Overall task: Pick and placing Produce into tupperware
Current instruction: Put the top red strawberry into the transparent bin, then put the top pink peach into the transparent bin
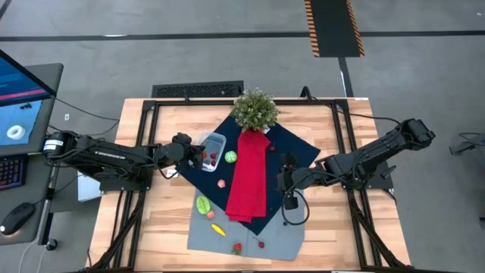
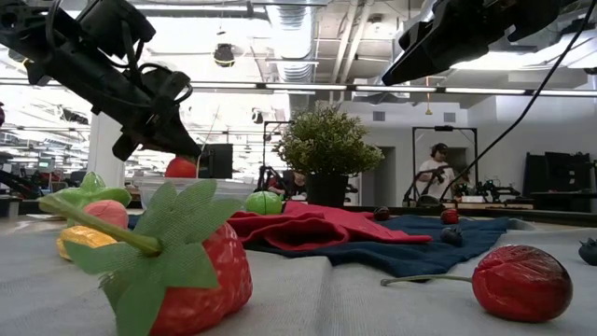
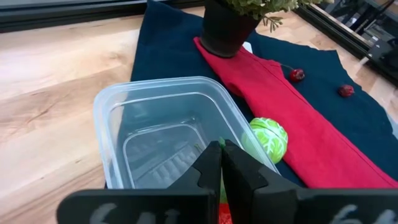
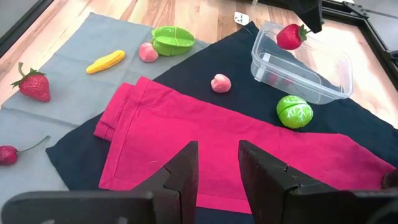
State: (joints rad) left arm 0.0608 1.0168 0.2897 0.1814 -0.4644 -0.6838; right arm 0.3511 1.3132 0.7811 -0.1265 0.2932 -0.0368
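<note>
The clear tupperware (image 1: 214,142) sits on the dark blue cloth; the left wrist view shows it (image 3: 168,130) just ahead of the fingers. My left gripper (image 1: 198,154) is at its left side, shut on a red strawberry (image 4: 288,35) held over the container's edge. A green cabbage (image 1: 230,157) and a pink piece (image 1: 221,183) lie on the blue cloth. A green leafy piece (image 1: 203,205), a yellow one (image 1: 218,229), a strawberry (image 1: 236,247) and a cherry (image 1: 261,244) lie on the grey cloth. My right gripper (image 4: 217,165) is open above the blue cloth. My left gripper pinches the strawberry's green leafy top (image 3: 221,144) between the two fingertips, coming slantwise from above on the table's left side. The red fruit (image 2: 182,168) hangs below the fingers, lifted clear, by the tupperware's rim (image 4: 267,37).
A potted plant (image 1: 255,108) stands at the far end of the red cloth strip (image 1: 248,178). Two cherries (image 3: 296,74) (image 3: 346,90) lie on the blue cloth beyond that strip. A black frame (image 1: 341,106) borders the wooden table. People stand in the room behind.
</note>
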